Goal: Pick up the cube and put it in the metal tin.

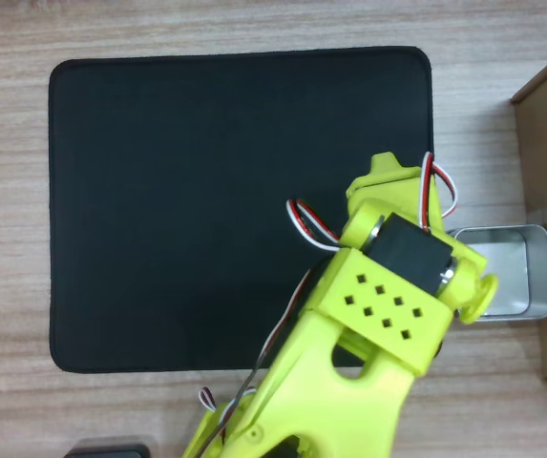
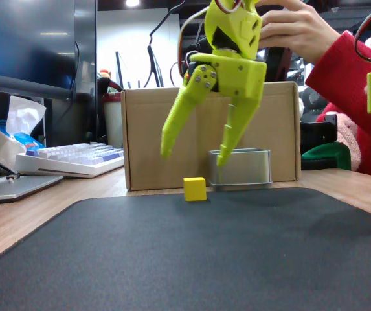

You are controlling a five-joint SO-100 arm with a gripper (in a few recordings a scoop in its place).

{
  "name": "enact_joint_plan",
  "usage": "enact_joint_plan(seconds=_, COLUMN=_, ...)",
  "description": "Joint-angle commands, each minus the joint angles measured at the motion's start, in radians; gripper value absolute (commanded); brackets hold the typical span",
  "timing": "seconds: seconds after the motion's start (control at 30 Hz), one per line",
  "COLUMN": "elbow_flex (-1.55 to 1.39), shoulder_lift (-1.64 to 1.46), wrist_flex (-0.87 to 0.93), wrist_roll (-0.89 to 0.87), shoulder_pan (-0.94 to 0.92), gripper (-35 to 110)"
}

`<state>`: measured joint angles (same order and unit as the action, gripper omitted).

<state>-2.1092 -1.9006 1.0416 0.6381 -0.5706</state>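
**Open claw above a yellow cube on the black mat**

A light wood-grain desk (image 1: 254, 29) carries a large black rectangular mat (image 1: 178, 191) with rounded corners, filling the centre of the overhead view. In the fixed view, the lime-yellow claw (image 2: 191, 154) hangs in the upper middle of the frame with its two fingers spread wide and nothing between them. Below it, the small bright yellow cube (image 2: 195, 188) sits at the far edge of the mat, just left of the shiny silver rectangular metal tin (image 2: 240, 168). In the overhead view the tin (image 1: 516, 267) lies off the mat at the right edge of the frame, partly covered by the arm. Behind cube and tin stands a brown cardboard box (image 2: 159, 129). At the left of the fixed view lie a white keyboard (image 2: 68, 161) and a dark monitor (image 2: 30, 45); a person's hand (image 2: 298, 29) in a red sleeve shows at the upper right.
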Motion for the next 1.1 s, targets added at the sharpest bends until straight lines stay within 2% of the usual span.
enact_joint_plan(seconds=0.0, elbow_flex=0.041, shoulder_lift=0.04, wrist_flex=0.014, wrist_roll=0.023, shoulder_pan=-0.009, gripper=33)
enact_joint_plan(seconds=0.37, elbow_flex=0.112, shoulder_lift=0.219, wrist_flex=-0.002, wrist_roll=0.041, shoulder_pan=0.008, gripper=29)
enact_joint_plan(seconds=0.5, elbow_flex=0.124, shoulder_lift=0.229, wrist_flex=-0.006, wrist_roll=0.032, shoulder_pan=0.002, gripper=12)
enact_joint_plan(seconds=0.67, elbow_flex=0.112, shoulder_lift=0.212, wrist_flex=-0.018, wrist_roll=0.035, shoulder_pan=-0.002, gripper=0)
enact_joint_plan(seconds=0.9, elbow_flex=-0.092, shoulder_lift=-0.109, wrist_flex=-0.112, wrist_roll=-0.04, shoulder_pan=0.02, gripper=0)
enact_joint_plan(seconds=1.07, elbow_flex=-0.155, shoulder_lift=-0.305, wrist_flex=-0.106, wrist_roll=-0.094, shoulder_pan=0.009, gripper=0)
